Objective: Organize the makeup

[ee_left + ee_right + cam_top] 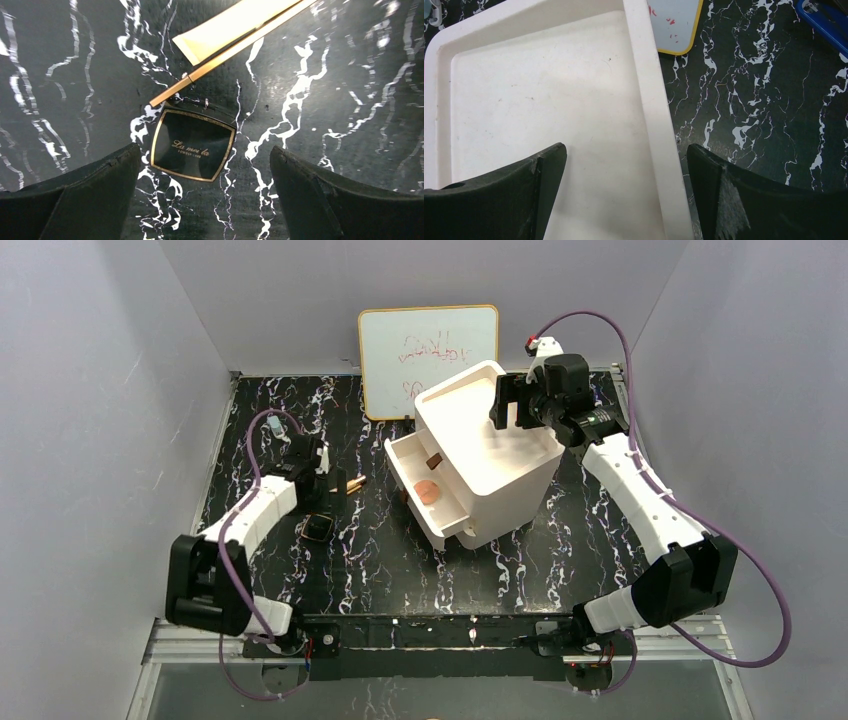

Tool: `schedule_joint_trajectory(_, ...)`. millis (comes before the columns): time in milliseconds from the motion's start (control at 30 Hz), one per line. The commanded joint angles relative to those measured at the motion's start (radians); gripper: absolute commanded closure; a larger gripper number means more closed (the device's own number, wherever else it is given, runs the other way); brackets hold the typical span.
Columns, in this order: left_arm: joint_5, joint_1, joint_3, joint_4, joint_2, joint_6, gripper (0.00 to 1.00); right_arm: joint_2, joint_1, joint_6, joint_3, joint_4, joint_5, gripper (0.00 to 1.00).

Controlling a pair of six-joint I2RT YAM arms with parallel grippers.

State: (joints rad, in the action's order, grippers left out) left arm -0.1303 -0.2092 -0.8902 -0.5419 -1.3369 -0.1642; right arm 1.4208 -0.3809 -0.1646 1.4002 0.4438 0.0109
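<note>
The black square compact [193, 145] with gold trim lies on the black marbled table, also seen in the top view [318, 528]. A gold-tan pencil [230, 52] and a pale slim bar [227, 25] lie just beyond it; both show as tan sticks in the top view [352, 483]. My left gripper [205, 200] is open and empty above the table, with the compact in line with the gap between its fingers. A round brownish-pink compact [428, 490] lies in the open drawer. My right gripper [626, 195] is open and empty, straddling the right rim of the box top. The white palette is out of view.
The large white drawer box [500, 455] stands mid-table with one drawer pulled out toward the left. Its top is a shallow tray [549, 100]. The whiteboard [425, 345] leans on the back wall. A blue object [824, 25] lies at the far right.
</note>
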Motion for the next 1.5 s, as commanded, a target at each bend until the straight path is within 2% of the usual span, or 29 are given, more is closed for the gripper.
schedule_joint_trajectory(0,0.103,0.039,0.016,-0.002,-0.116,0.023,0.01,-0.020,-0.001,-0.015,-0.028,0.026,-0.017,0.02)
schedule_joint_trajectory(467,0.124,0.095,-0.024,-0.001,-0.250,0.054,0.02,-0.002,-0.001,-0.018,-0.047,-0.002,-0.046,0.02)
schedule_joint_trajectory(633,0.129,0.100,-0.033,-0.006,-0.282,0.055,0.11,-0.003,-0.001,-0.019,-0.040,0.000,-0.045,0.01)
schedule_joint_trajectory(667,0.130,0.100,-0.036,-0.007,-0.289,0.055,0.16,-0.002,-0.001,-0.019,-0.039,0.000,-0.045,0.02)
schedule_joint_trajectory(767,0.130,0.102,-0.039,-0.012,-0.301,0.060,0.50,-0.003,-0.001,-0.020,-0.037,0.004,-0.042,0.01)
schedule_joint_trajectory(833,0.130,0.102,-0.039,-0.011,-0.296,0.058,0.84,-0.004,-0.001,-0.021,-0.035,0.006,-0.042,0.01)
schedule_joint_trajectory(867,0.123,0.102,-0.038,-0.011,-0.292,0.054,0.96,-0.001,-0.002,-0.021,-0.035,0.007,-0.042,0.02)
schedule_joint_trajectory(900,0.117,0.102,-0.037,-0.013,-0.286,0.053,1.00,0.000,-0.002,-0.022,-0.032,0.007,-0.043,0.01)
schedule_joint_trajectory(1167,0.058,0.102,-0.088,-0.047,-0.171,0.040,1.00,0.018,-0.002,-0.031,-0.024,0.005,-0.062,0.02)
schedule_joint_trajectory(1467,0.114,0.090,-0.379,-0.154,-0.086,0.026,1.00,0.039,-0.001,-0.043,-0.003,0.002,-0.085,0.02)
